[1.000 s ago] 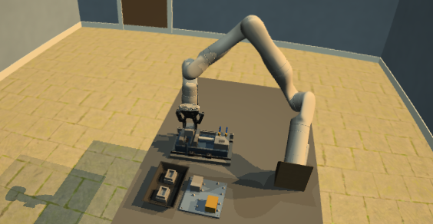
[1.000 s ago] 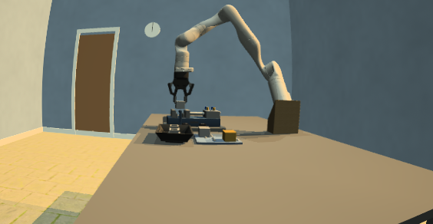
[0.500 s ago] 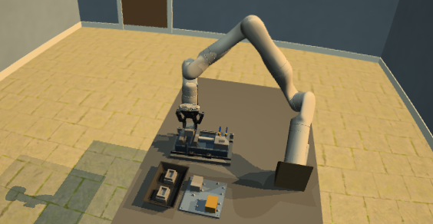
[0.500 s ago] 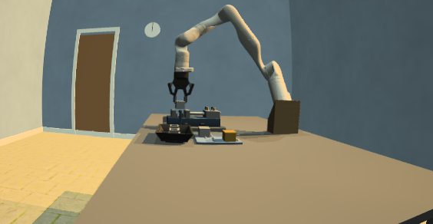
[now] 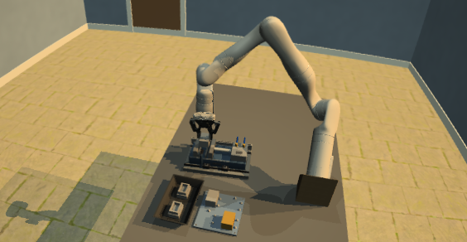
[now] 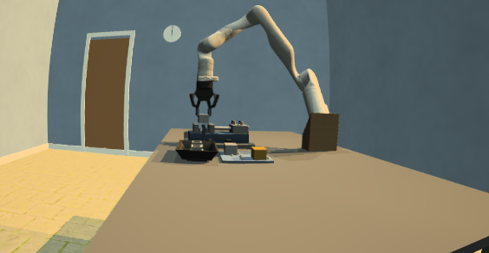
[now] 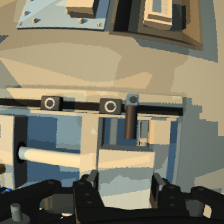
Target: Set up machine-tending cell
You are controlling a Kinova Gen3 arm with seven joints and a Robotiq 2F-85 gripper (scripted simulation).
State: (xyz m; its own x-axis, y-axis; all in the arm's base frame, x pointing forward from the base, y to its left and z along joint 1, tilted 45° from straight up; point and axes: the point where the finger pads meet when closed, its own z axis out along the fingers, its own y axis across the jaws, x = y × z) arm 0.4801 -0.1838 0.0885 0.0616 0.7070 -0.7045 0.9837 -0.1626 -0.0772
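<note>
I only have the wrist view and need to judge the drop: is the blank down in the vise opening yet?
Observer: No. In the exterior view the aluminium blank, clamped in the gripper, hangs at about the top of the vise.
Operator: I see one finished part. Any more?
Observer: Two finished parts lie in the outfeed tray.
Operator: Any brass on the plate?
Observer: One brass blank on the infeed plate, apart from a second aluminium blank.
</note>
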